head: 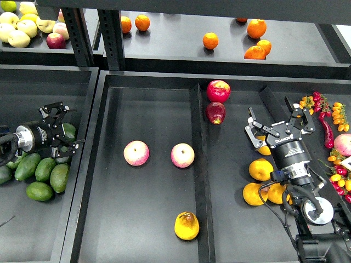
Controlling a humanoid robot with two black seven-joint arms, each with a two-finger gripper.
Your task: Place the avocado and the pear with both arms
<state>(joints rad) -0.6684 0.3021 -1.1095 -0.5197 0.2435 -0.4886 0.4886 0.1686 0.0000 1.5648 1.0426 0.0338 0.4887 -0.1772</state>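
Nearest us, our right arm's thick joints fill the bottom right corner; just left of them the pear [187, 226], golden with a brown blotch, sits alone at the near end of the middle tray [104, 219], apparently already placed; two pink apples [136, 153] lie further up the same tray, well apart from it; our right gripper [278, 125] is released, fingers spread, holding nothing, hovering above the yellow fruit pile [260, 170] in the right tray; red apples [218, 91] sit beyond it by the divider, peppers [329, 118] at the far right edge; our left gripper [61, 130] is over the left tray at the avocado pile [41, 175], fingers spread near a green fruit, the avocado [69, 130], partly hidden by the fingers; they are open and not holding it; oranges [210, 40] and pale apples [19, 27] on the back shelf play no part.

Step in hand, as we judge it: pear half done, left gripper leaving the avocados, open and empty. Next move calls for lifting the open left gripper clear of the tray wall without nudging the avocados, which stay in the left tray.
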